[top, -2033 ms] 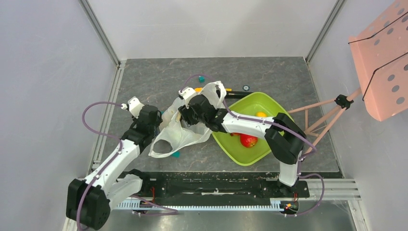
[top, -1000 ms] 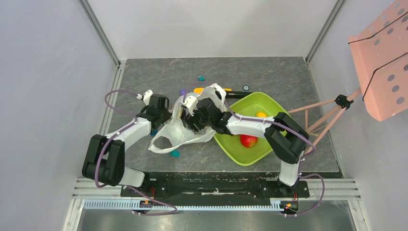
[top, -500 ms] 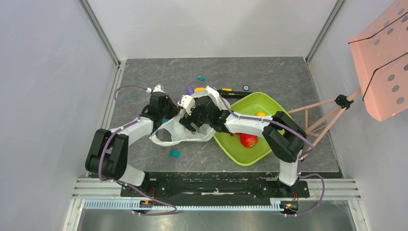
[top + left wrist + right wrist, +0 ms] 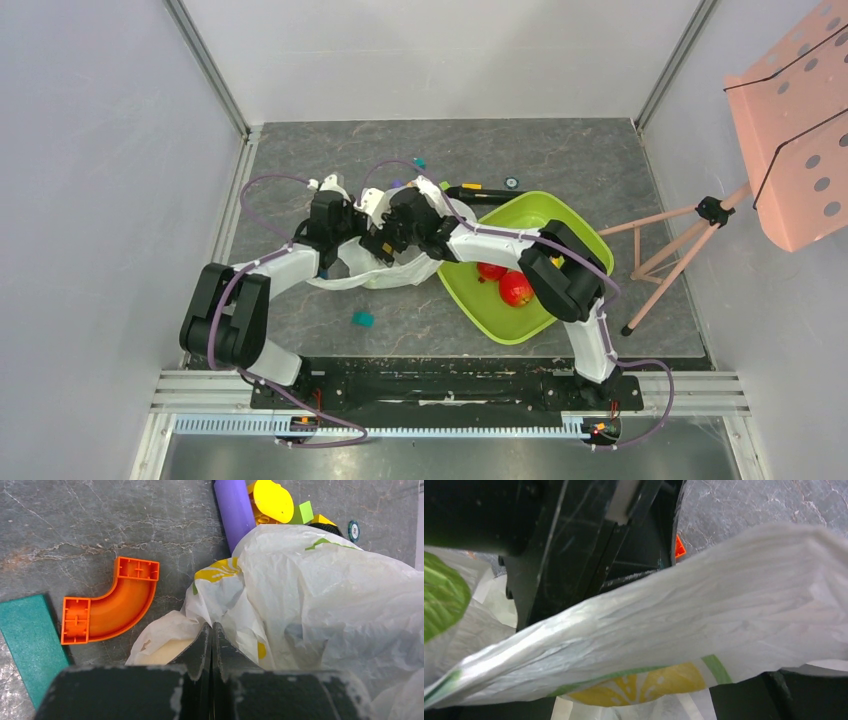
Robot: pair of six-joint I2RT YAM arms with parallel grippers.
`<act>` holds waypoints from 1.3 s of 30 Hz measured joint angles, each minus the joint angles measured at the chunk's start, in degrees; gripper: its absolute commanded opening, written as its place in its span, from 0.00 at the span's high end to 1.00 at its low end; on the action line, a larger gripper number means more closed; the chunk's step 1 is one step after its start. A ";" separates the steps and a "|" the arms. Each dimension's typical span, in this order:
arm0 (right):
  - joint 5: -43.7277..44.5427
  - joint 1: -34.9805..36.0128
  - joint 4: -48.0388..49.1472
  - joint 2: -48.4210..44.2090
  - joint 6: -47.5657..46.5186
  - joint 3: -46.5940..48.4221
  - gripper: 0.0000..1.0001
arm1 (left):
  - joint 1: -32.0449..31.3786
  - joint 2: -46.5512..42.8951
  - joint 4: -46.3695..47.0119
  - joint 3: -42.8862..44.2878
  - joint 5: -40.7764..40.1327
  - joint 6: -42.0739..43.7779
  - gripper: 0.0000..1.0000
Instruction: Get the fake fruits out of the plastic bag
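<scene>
I have the left gripper (image 4: 212, 627) clenched on a fold of the thin white lemon-printed plastic bag (image 4: 320, 590), and the rest of the bag billows out ahead and to the right of its fingertips. The right gripper (image 4: 382, 243) stands spread wide, with bag film stretched across in front of it. Two glossy red fake fruits (image 4: 517, 291) sit in the lime-green oval tray (image 4: 540, 203) just beside the bag.

Bright, even light from above, shadows soft and faint. Right wrist view is out of focus, the plastic bag (image 4: 724, 605) close against the lens. Left wrist and overhead views crisp.
</scene>
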 measured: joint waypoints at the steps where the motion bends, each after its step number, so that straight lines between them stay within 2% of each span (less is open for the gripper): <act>1: -0.24 -0.09 -0.09 0.42 0.00 0.57 0.02 | 0.00 0.00 0.28 -0.09 -0.07 0.13 0.98; 5: -0.92 -0.35 -0.28 1.42 0.02 1.92 0.07 | 0.04 -0.22 1.49 -0.76 -0.68 0.26 0.98; 12: -0.72 -0.46 -1.01 1.46 1.49 0.70 0.37 | 0.09 -4.59 1.42 -3.85 -3.54 0.22 0.98; 16: 0.15 -1.09 -1.22 -1.86 2.47 -6.14 0.46 | 0.04 -8.11 0.96 -6.93 -5.35 0.20 0.98; 22: 1.53 -0.92 -1.49 -11.72 3.10 -15.65 0.48 | -0.13 -12.92 1.22 -10.69 -6.80 0.20 0.98; 28: 4.42 2.23 1.07 -21.40 3.78 -22.12 0.49 | -0.13 -17.11 2.86 -13.29 -7.80 0.17 0.98; 35: 10.60 7.69 3.45 -26.67 4.79 -29.31 0.49 | -0.13 -22.27 8.28 -15.06 -4.48 -0.24 0.98; 39: 13.77 8.09 4.76 -27.91 6.36 -32.26 0.49 | -0.15 -25.22 11.56 -15.06 -1.03 -0.48 0.98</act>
